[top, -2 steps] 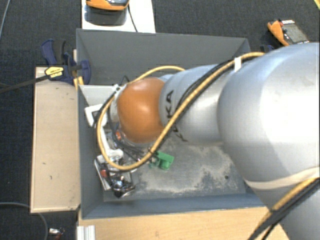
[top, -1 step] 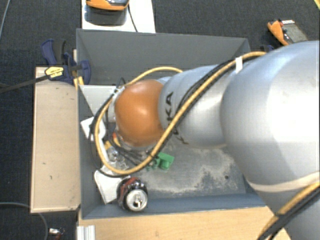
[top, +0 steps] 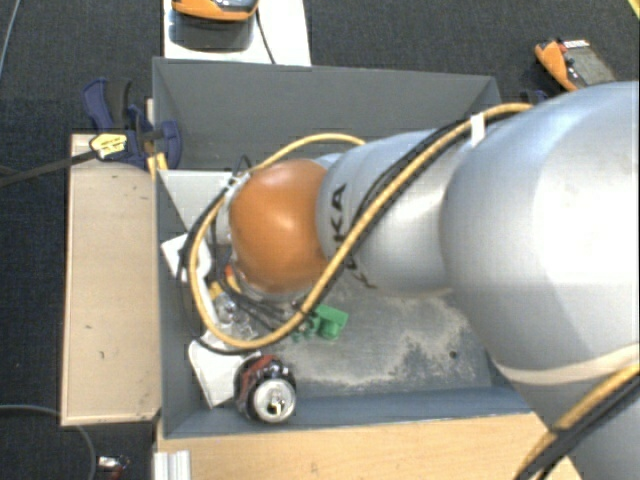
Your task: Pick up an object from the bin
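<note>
Big silver arm (top: 520, 238) looms at the near right, sloping down into the grey bin (top: 320, 98), its orange wrist cover (top: 275, 223) ringed by a yellow cable (top: 300, 308).

Sweeping from the left now: a white scrap (top: 208, 366), paper or thin card by the look of it, lies against the bin's left side near the front corner. It is crumpled, soft-edged and thin, so it looks poor to pinch and likely to slide.

Just beside it, hard by the bin's front side, lies a small can (top: 266, 394) with a dark body, tipped so its shiny round metal end faces the camera. Smooth and curved, it would probably roll if nudged.

Behind those two sits the gripper (top: 238, 306), low under the orange cover in the bin's left half. Whether it is open or closed cannot be told from here, nor what it has, if anything.

Just right of it lies a green block (top: 326, 323), chunky and matte, probably plastic, on the scuffed metal floor (top: 420, 353). With its flat faces and hard edges, that one looks the safest pick.

As for doing this step well, the best course looks to be to settle squarely over one item, keeping clear of the bin's side and the cable loop. Then close on flat sides rather than the can's curve, and lift straight up.
</note>
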Action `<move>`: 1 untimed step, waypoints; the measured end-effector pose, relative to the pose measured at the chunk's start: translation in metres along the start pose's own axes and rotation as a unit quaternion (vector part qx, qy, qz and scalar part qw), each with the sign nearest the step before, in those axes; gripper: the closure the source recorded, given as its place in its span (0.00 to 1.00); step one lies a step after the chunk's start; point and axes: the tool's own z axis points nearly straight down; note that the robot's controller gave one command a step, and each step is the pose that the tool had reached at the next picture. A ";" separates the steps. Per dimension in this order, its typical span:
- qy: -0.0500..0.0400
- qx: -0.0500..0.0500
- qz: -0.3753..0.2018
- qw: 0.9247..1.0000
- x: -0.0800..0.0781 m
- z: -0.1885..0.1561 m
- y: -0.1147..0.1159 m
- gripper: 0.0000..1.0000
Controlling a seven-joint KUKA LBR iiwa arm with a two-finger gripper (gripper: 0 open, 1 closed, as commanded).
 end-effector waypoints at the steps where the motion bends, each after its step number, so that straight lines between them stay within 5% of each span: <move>1: 0.000 0.000 0.001 1.000 0.000 -0.001 0.000 1.00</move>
